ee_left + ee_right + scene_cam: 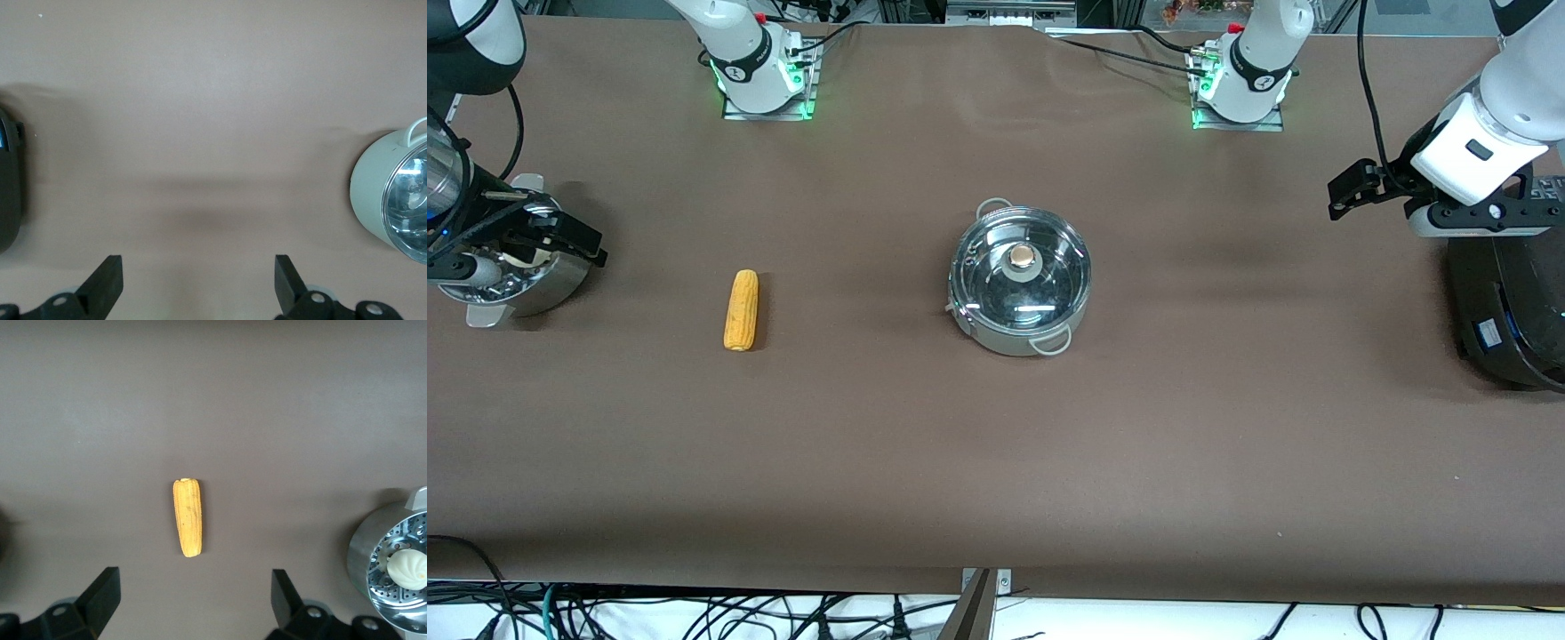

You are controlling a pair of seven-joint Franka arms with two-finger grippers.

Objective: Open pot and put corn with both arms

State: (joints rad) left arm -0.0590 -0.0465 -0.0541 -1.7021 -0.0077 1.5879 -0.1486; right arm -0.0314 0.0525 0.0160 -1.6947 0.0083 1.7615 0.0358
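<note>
Round pale-green pot (1020, 284), one of it, sits near the middle of the brown bench (996, 462), with two small looped side handles and a clear glass lid (1021, 269) resting on it; the lid carries a single tan knob (1022, 258). One yellow-orange corn cob (741, 309) lies flat on the bench toward the right arm's end, well apart from the pot, its length running from the robots' edge toward the camera's edge. One steel steamer pot (525, 276) holding a single round white bun (408, 569) stands at the right arm's end of the bench, and one black rounded cooker (1507, 307) at the left arm's end.

Two hands are in view. The right hand (560, 238) hangs high over the bench beside the steamer pot with its two fingers spread wide and nothing between them; the corn lies well apart from it, between the steamer and the lidded pot. The left hand (1356, 188) hangs high over the bench beside the cooker, fingers likewise spread and empty, well apart from the pot, which shows only at the border of the left wrist view.
</note>
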